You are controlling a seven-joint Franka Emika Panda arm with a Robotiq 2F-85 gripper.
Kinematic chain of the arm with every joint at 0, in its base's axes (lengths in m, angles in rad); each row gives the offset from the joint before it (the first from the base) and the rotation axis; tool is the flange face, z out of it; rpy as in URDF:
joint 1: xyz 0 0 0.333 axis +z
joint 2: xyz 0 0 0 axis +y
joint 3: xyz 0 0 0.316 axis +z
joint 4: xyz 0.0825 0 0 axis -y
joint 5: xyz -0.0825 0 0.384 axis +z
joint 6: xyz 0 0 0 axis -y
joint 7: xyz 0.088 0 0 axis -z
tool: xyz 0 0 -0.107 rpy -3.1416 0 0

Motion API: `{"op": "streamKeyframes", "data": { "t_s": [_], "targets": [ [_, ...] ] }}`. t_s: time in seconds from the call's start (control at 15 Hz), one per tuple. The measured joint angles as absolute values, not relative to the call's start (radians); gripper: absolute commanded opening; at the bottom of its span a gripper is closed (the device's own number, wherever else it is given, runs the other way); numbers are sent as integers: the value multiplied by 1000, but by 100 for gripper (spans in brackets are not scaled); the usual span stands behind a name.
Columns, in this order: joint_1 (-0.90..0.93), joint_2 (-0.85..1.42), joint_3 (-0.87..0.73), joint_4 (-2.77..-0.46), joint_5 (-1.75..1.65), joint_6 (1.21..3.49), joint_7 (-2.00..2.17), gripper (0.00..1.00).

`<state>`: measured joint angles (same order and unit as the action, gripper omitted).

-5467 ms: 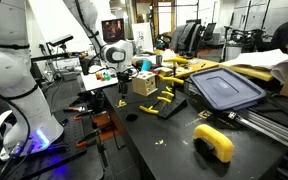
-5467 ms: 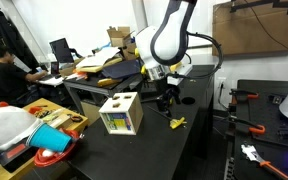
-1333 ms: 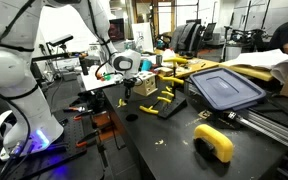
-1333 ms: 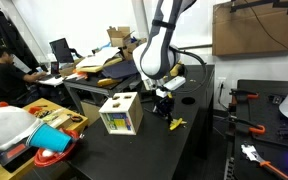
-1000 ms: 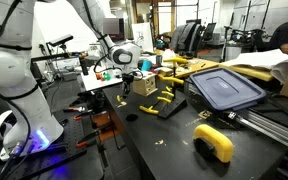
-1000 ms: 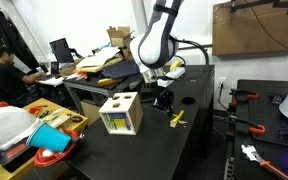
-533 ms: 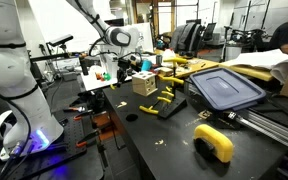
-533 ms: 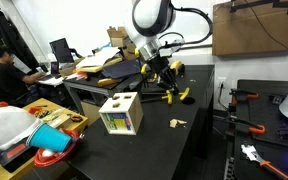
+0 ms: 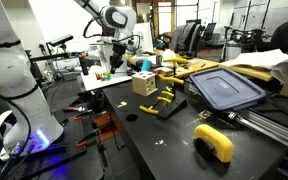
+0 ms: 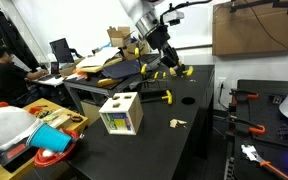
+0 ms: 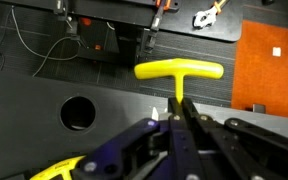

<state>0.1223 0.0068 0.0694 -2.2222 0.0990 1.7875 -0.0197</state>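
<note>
My gripper [image 11: 179, 108] is shut on the stem of a yellow T-shaped piece [image 11: 179, 71], whose crossbar sticks out past the fingertips. In both exterior views the gripper [image 10: 167, 56] [image 9: 115, 47] hangs high above the black table [image 10: 154, 150]. A wooden box with shaped cut-outs [image 10: 121, 113] [image 9: 144, 83] stands on the table well below it and off to one side. A small pale patch marks the table beside the box.
A round hole [image 11: 77, 112] in the tabletop lies below the gripper. Yellow frame parts [image 9: 159, 102], a dark blue lid [image 9: 224, 88] and a yellow curved object [image 9: 214, 142] sit further along the table. An orange mat [image 11: 274, 60] with tools lies beyond the table edge.
The gripper has lifted the yellow piece from the tabletop near the box to high over the table. It was open at first and has since shut on the piece.
</note>
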Motion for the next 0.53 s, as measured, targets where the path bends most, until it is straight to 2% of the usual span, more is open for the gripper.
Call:
{"op": "streamKeyframes", "data": {
  "t_s": [0.53],
  "targets": [
    [125,21,88,-2058,101,1632,-95,2]
  ]
}}
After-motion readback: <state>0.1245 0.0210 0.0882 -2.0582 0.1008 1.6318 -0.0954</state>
